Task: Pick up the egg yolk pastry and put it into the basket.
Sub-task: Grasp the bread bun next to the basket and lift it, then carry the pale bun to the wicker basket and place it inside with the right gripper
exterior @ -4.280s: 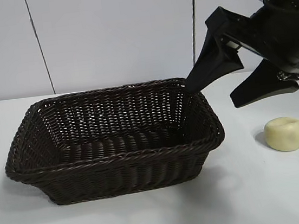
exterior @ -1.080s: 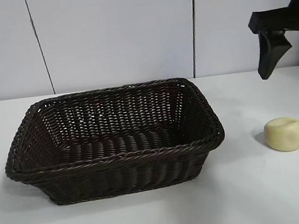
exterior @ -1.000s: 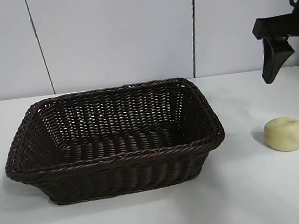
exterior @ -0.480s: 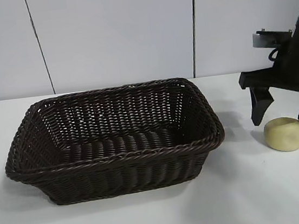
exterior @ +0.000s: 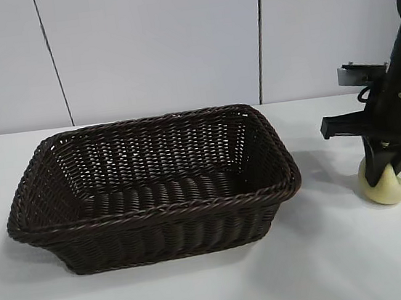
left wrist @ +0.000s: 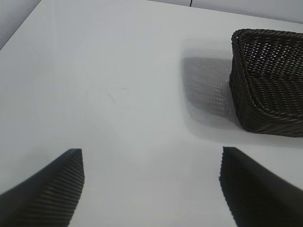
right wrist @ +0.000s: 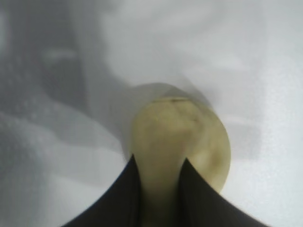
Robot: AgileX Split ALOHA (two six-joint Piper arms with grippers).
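Grasp step: your right gripper (exterior: 386,169) has pinched the small pale cream-yellow round pastry (exterior: 385,187) on the white table (exterior: 203,289).
Fingers narrowed and squeezing it, arm pointing steeply down; next, lift clear and carry over the large dark brown woven wicker basket (exterior: 57,233). Left gripper (left wrist: 151,189) rests wide open, empty, beside the basket.

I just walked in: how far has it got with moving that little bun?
Reaching is done: the right gripper has its fingers pinched on the egg yolk pastry, which sits on the table. Lifting it and dropping it into the basket remain. The left gripper waits open.
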